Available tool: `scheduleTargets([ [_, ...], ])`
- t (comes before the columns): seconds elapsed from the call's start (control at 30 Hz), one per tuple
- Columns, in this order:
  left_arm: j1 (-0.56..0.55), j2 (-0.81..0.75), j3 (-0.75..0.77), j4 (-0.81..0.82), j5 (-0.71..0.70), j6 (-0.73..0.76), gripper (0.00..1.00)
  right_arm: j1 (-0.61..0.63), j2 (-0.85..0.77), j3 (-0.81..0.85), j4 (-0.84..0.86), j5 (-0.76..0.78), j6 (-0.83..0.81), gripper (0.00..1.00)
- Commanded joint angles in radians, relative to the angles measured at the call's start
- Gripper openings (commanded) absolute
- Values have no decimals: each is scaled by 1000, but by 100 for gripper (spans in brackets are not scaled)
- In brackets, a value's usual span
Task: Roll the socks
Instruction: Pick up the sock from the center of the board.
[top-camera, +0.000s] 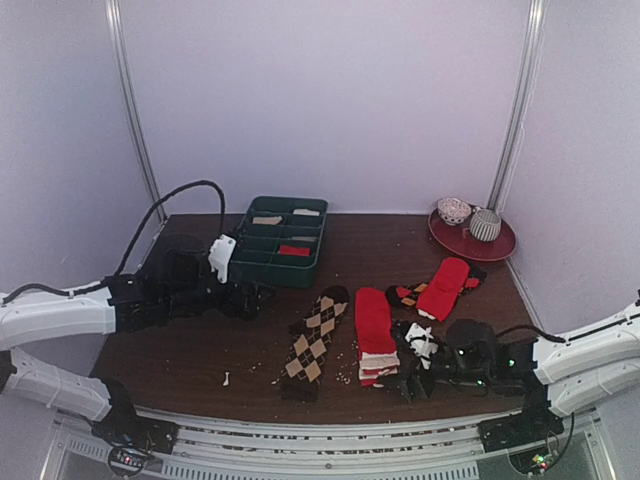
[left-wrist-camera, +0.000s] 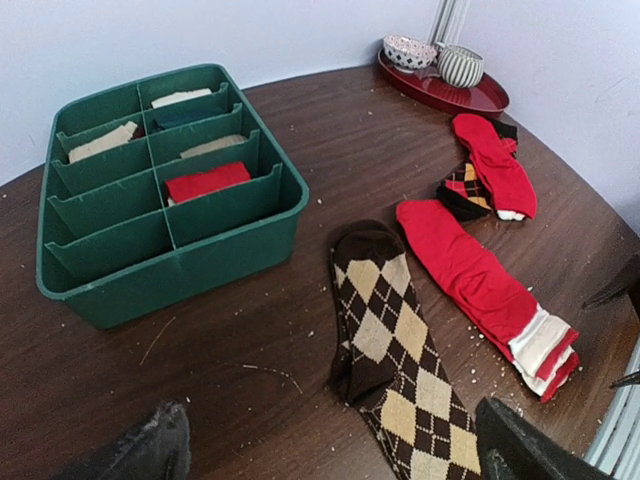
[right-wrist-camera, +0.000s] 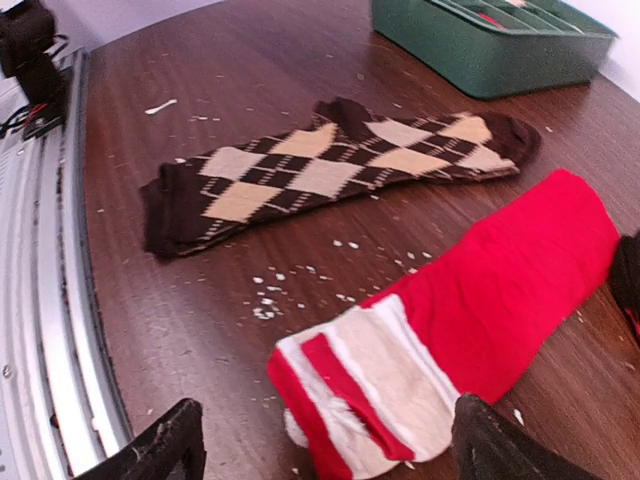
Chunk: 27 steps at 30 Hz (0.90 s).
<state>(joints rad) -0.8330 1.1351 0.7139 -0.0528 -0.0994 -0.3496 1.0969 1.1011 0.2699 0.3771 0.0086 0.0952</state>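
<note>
Right now I have both arms low over the table (top-camera: 190, 345), neither one carrying anything. The left gripper (left-wrist-camera: 330, 452) has its jaws spread wide; in its wrist view the two dark fingers (left-wrist-camera: 150, 450) sit at the bottom corners of the picture with bare wood and sock between them. The right gripper (right-wrist-camera: 328, 450) is likewise spread, its fingertips (right-wrist-camera: 500, 445) on either side of a striped cuff. I cannot tell whether they touch the fabric.

The red socks (top-camera: 375, 322) lie flat near the middle of the table, stacked, their white striped cuffs toward the near edge and just beside the right gripper. The argyle socks (top-camera: 316, 340) lie just to the left of them, apart from them and tilted, with the dark toe pointing toward the far side. The left gripper hangs well to the left of both pairs, close to the green tray (top-camera: 258, 268).

That tray is divided into compartments; one holds a folded red piece (top-camera: 293, 250) and others hold pale folded pieces. Farther right, a plain red sock (top-camera: 445, 285) lies across a dark one. At the far right corner a red plate (top-camera: 500, 248) carries two small bowls (top-camera: 484, 225). White crumbs are scattered on the wood around the socks.
</note>
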Motion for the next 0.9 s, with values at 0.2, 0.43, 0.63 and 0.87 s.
scheduleTargets([
  [0.2,3,47,-12,63,52,0,98,15,73,-34,136,-121,-249,82],
  [0.43,3,90,10,53,59,17,98,14,210,6,171,-133,-322,78],
  [0.63,3,90,5,52,70,29,98,10,316,16,226,-95,-311,70],
  [0.87,3,103,4,50,84,36,98,1,383,24,217,-65,-265,47],
])
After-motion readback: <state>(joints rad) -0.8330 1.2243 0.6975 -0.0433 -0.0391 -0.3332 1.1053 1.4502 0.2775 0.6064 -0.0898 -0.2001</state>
